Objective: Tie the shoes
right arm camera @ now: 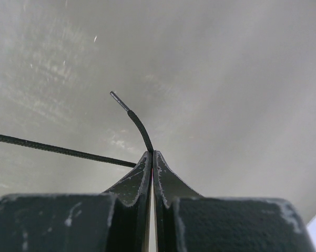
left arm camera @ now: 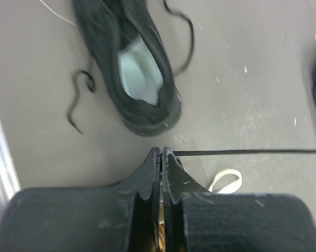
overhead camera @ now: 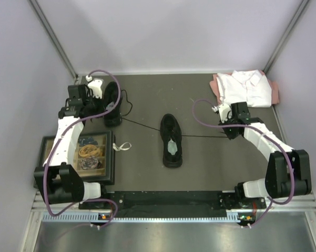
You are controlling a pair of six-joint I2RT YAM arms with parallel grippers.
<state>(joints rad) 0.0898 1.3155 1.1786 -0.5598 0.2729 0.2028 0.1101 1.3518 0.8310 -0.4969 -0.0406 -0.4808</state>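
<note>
Our left end effector (left arm camera: 162,152) is pressed closed on a lace (left arm camera: 252,151) that runs taut toward the right edge of its view; our right end effector (right arm camera: 152,153) is closed too, nipping a lace end (right arm camera: 139,123) whose tip curls up past the fingertips; in the top view the centre shoe (overhead camera: 172,140) lies mid-frame on the tabletop (overhead camera: 210,168), lace drawn straight to either side; the second shoe (overhead camera: 113,103) sits upper left; a shirt (overhead camera: 247,88) lies upper right.

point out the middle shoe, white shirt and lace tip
middle shoe (overhead camera: 171,126), top external view, on its toe
white shirt (overhead camera: 245,88), top external view, on its folded front
lace tip (right arm camera: 116,97), right wrist view, on the aglet
</note>
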